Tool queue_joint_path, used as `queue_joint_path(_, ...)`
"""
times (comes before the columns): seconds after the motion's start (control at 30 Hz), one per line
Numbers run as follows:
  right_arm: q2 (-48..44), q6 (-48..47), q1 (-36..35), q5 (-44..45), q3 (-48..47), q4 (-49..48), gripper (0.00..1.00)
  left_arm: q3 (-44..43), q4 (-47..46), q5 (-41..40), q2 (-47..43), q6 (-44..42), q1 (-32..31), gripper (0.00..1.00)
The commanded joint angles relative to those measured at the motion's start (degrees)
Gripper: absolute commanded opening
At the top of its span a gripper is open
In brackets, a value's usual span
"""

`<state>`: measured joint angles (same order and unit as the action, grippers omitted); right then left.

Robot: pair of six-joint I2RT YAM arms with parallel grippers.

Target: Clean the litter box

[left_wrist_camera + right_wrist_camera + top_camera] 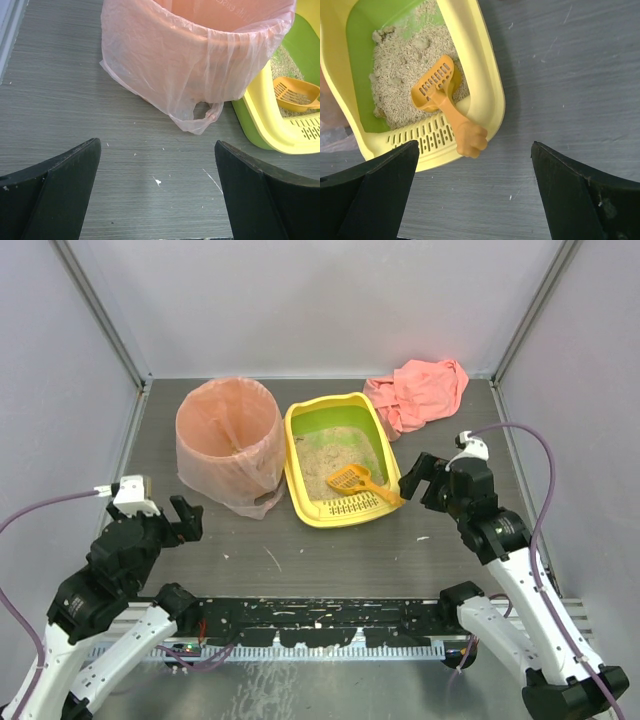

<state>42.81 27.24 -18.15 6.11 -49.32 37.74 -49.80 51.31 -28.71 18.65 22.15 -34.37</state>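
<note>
The litter box [322,418] sits mid-desk [330,555] between a pink-bagged bin [228,445] on its left and a pink cloth [418,392] behind its right corner; an orange scoop [355,480] lies in it, handle over the slotted near end. The step in hand appears to be taking up the scoop: the right pincer [420,482], wide and empty just beside that handle, should close squarely across it, while the left pincer [157,145], equally wide and empty, hangs near the bin. Whether the lumps in the litter are waste cannot be told, and the bin's bottom is obscured.
</note>
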Motion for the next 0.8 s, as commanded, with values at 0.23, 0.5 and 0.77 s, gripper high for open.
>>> queue_joint_path(0.23, -7.23, 24.61, 0.13, 1.24, 14.48, -11.33, 0.93, -0.95, -1.56, 1.38, 3.91, 0.28, 0.09, 0.98)
queue_joint_path(0.5, -7.86, 31.41, 0.12, -4.02, 22.29, -24.46, 0.73, -0.73, -1.74, 1.55, 3.74, 0.17, 0.09, 0.98)
queue_joint_path(0.77, -4.32, 33.52, 0.08, -5.41, 22.94, -29.00, 0.66, -0.72, -1.39, 0.55, 3.34, 0.26, 0.10, 0.98)
